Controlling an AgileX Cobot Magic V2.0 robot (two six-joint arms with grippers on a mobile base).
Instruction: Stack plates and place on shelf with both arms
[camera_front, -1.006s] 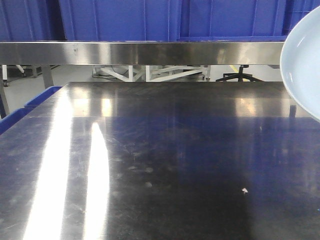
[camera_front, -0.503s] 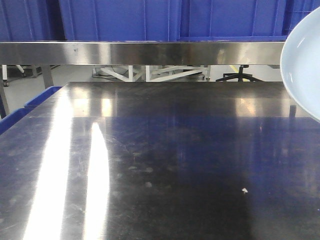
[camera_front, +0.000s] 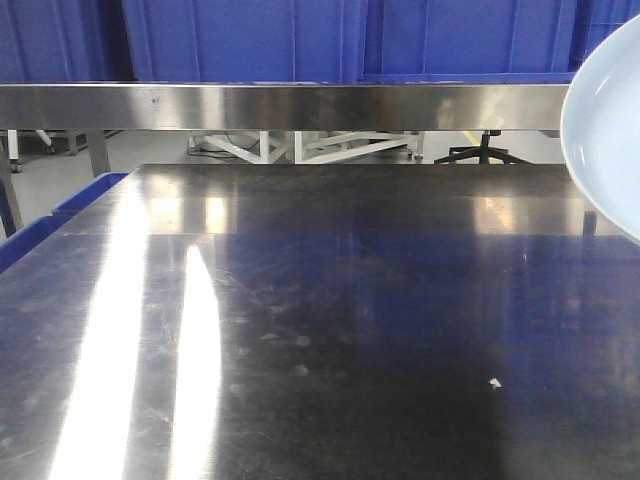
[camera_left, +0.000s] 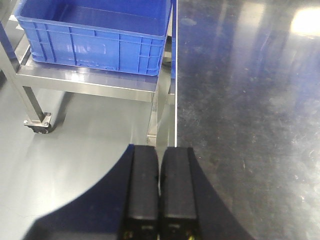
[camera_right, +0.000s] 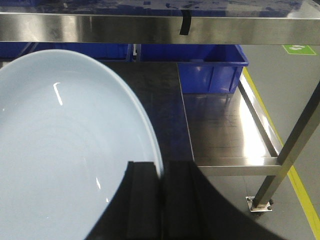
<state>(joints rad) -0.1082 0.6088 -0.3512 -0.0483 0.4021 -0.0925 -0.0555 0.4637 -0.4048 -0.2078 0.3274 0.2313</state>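
Observation:
A pale bluish-white plate (camera_right: 65, 150) fills the left of the right wrist view, tilted and lifted off the table. My right gripper (camera_right: 161, 167) is shut on its right rim, with one finger over the plate's inside and the other outside the rim. In the front view only the plate's (camera_front: 610, 130) left part shows at the right edge, in front of the shelf rail (camera_front: 300, 105). My left gripper (camera_left: 160, 150) is shut with nothing in it, hovering over the left edge of the steel table (camera_left: 250, 100). Neither gripper shows in the front view.
Blue crates (camera_front: 250, 40) stand on the shelf above the rail. A blue crate (camera_left: 95, 35) sits on a wheeled steel cart left of the table. Another blue crate (camera_right: 212, 72) rests on a low steel rack (camera_right: 225, 125) to the right. Yellow floor tape (camera_right: 300, 185) runs beside it.
The background in the front view has drifted a few pixels to the right. The plate keeps its place at the right edge.

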